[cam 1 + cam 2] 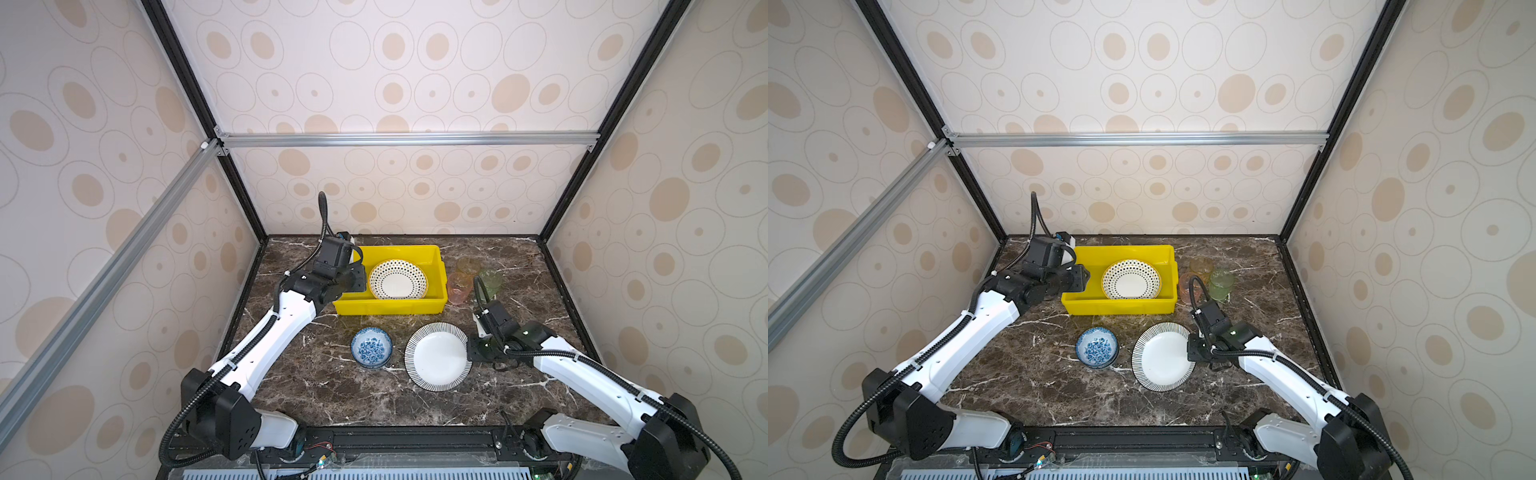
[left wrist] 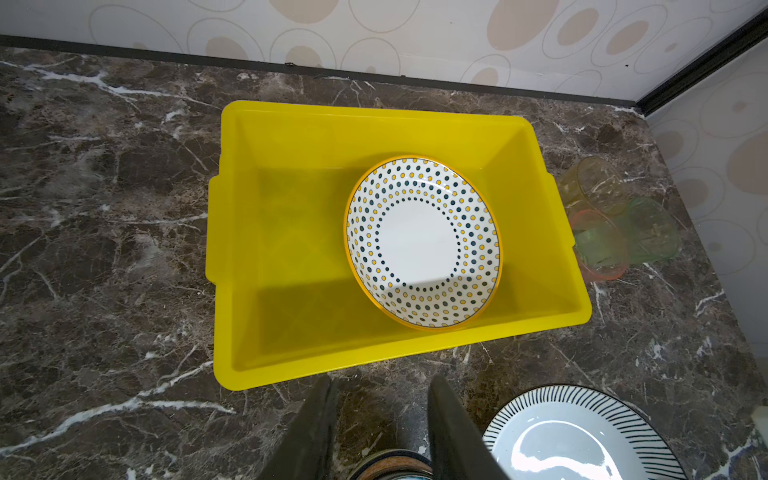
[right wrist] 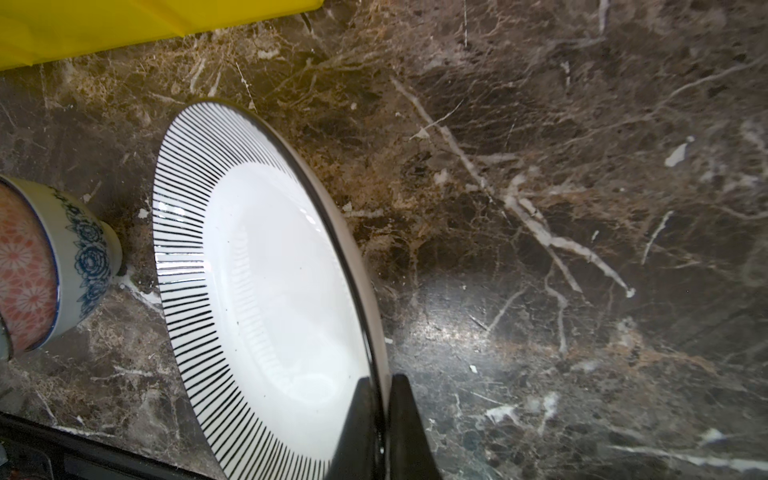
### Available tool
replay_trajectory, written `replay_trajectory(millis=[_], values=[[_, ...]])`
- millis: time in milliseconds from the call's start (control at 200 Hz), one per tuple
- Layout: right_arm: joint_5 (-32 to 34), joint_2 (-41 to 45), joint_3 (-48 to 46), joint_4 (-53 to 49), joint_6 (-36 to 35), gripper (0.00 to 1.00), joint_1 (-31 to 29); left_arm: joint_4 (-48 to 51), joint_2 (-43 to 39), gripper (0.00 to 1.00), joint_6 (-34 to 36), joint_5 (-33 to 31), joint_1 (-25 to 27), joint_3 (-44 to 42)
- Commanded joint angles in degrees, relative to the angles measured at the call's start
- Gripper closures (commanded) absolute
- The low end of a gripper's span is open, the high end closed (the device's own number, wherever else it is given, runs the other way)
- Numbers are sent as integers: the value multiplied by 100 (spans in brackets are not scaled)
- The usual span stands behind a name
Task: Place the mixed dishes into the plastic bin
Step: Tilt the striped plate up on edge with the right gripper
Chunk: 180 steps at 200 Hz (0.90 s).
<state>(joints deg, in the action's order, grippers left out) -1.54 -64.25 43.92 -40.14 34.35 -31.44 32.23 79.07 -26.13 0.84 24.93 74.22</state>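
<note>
The yellow plastic bin (image 1: 390, 309) (image 1: 1121, 309) (image 2: 374, 120) stands at the back of the table with a dotted plate (image 1: 397, 279) (image 2: 422, 243) lying in it. My left gripper (image 1: 358, 284) (image 2: 382, 382) hangs open and empty above the bin's left end. A striped-rim plate (image 1: 436, 356) (image 3: 270, 270) lies in front of the bin and looks slightly tilted. My right gripper (image 1: 471, 353) (image 3: 382, 382) is shut on the plate's right rim. A blue-floral bowl (image 1: 371, 347) (image 3: 79, 257) sits just left of the plate. Pink (image 1: 459, 289), amber (image 1: 467, 266) and green (image 1: 489, 281) cups stand right of the bin.
The dark marble table (image 1: 332, 395) is closed in by patterned walls at the back and on both sides. The three cups crowd together against the bin's right wall, just behind my right wrist. Bare marble lies left of the bin and along the front edge.
</note>
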Motion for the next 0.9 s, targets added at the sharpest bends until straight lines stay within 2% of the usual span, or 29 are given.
replay_trajectory(millis=[0,896], values=[[70,244,281,-88,-23,100,23,-6,-172,62,-37,-93,39,-21],[496,753,1042,-461,-195,100,33,-32,-259,62,3,-150,39,-56]])
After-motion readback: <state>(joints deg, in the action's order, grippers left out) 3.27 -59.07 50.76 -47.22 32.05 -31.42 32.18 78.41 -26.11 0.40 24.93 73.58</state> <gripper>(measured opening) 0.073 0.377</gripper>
